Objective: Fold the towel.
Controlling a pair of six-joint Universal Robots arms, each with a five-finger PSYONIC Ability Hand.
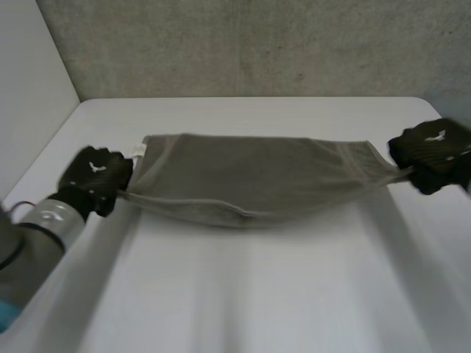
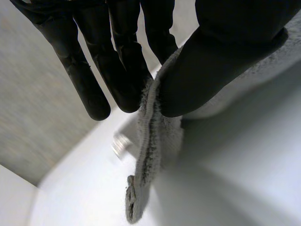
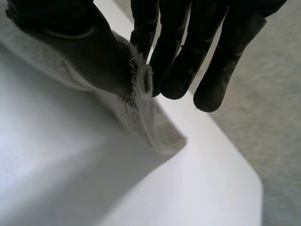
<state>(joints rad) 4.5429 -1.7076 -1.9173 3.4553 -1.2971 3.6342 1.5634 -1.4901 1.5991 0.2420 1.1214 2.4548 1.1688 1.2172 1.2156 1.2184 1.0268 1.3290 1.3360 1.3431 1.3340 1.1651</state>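
Note:
A grey towel (image 1: pixel 250 180) is stretched between my two hands above the white table (image 1: pixel 243 294), sagging in the middle so that its lower fold rests on the table. My left hand (image 1: pixel 94 176) holds the towel's left end; in the left wrist view its thumb (image 2: pixel 221 56) pinches the towel's edge (image 2: pixel 150 141) against the fingers (image 2: pixel 117 66). My right hand (image 1: pixel 434 153) holds the right end. There the thumb (image 3: pixel 80 52) presses the towel's hem (image 3: pixel 141 108) against the fingers (image 3: pixel 174 52).
A concrete wall (image 1: pixel 257 44) stands behind the table. A pale side wall (image 1: pixel 29 88) runs along the left. The table's right edge lies close under my right hand.

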